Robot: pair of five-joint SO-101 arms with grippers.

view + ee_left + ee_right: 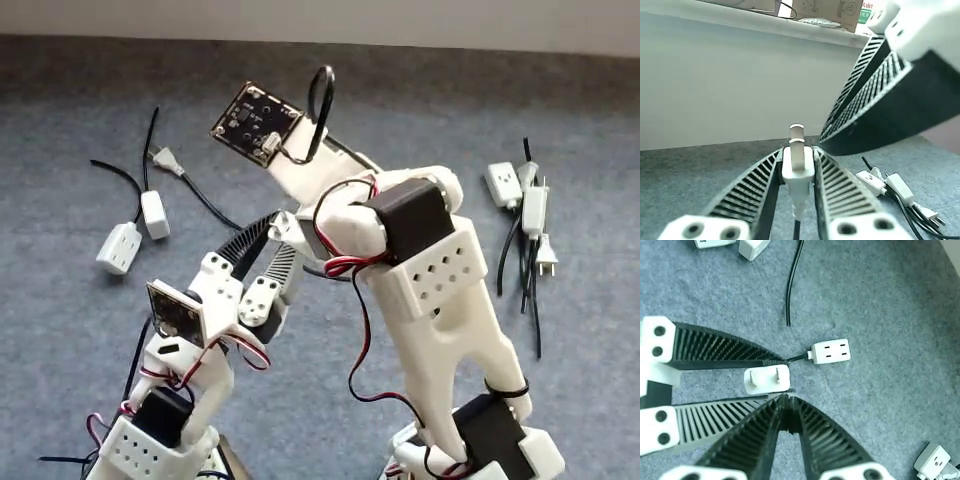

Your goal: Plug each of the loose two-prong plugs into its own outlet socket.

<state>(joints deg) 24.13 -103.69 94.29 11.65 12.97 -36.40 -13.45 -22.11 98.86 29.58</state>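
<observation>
Soft, even daylight; faint shadows.

The left pincer (pixel 798 152) and right pincer (pixel 788 401) both have black fingers with a ribbed, striped pattern and white bases, and the plug (pixel 797 167) in the left one is plain white. The desk (pixel 60 350) is a flecked blue-grey; the outlet socket (pixel 830 351) is white with dark slots, and the loose cord (pixel 791 285) is black. The arms (pixel 440 330) are white with black motors (pixel 410 215) and red and black wires (pixel 357 320).
</observation>
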